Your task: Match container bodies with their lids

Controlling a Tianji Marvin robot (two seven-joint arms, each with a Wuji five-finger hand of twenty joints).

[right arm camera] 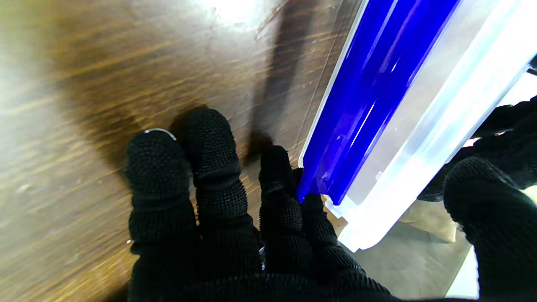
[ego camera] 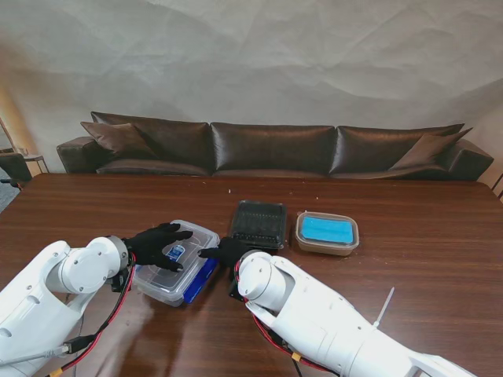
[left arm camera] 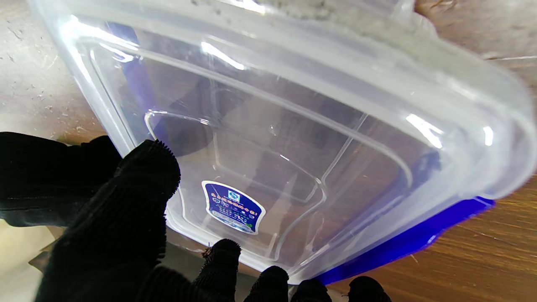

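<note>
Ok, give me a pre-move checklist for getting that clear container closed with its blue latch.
1. Left hand on the clear container: ok, fingers lie across its clear lid.
2. Right hand at the blue latch: ok, fingertips are by the latch's end.
3. Container and lid aligned: ok, the container sits flat with the lid on it and only the blue latch sticks out along one side.
4. Firmness of either hold: cannot tell.
5. Neighbours undisturbed: ok, the black container and the blue-topped container stand apart, farther from me to the right.
</note>
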